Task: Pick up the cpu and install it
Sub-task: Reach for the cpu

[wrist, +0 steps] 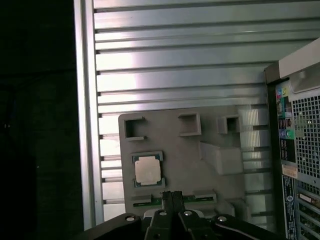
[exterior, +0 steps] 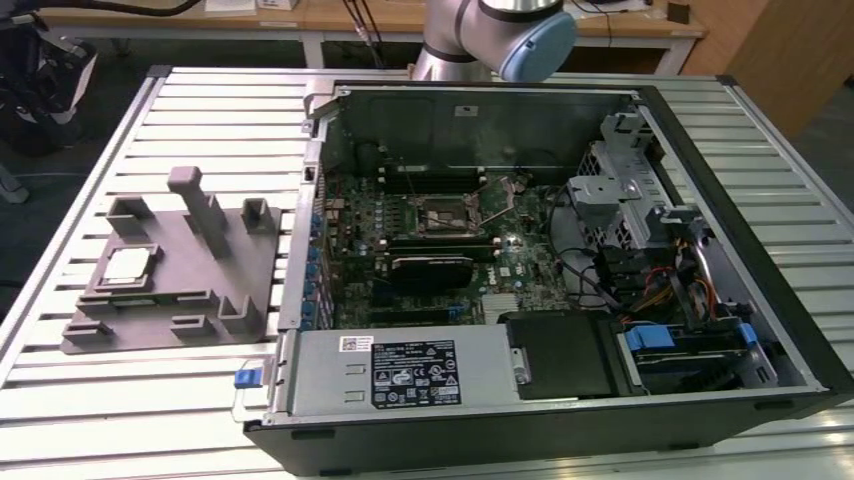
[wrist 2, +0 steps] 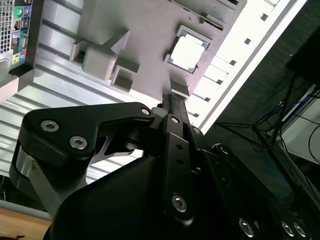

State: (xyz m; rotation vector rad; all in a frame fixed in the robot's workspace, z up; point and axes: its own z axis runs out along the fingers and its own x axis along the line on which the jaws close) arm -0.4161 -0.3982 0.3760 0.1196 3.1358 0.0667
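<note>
Slatted table (exterior: 200, 110): cpu (wrist: 148, 170) on grey fixture (wrist: 190, 160), near pincer (wrist: 172, 196), untouched.

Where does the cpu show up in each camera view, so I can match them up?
Exterior view: the cpu lies in a recess of the grey fixture, on the exterior view's left of the open computer case.
First wrist view: the cpu sits on that fixture, just beyond the gripper.
Second wrist view: the cpu again lies beyond the gripper.
Shared landmark: the grey fixture.
</note>
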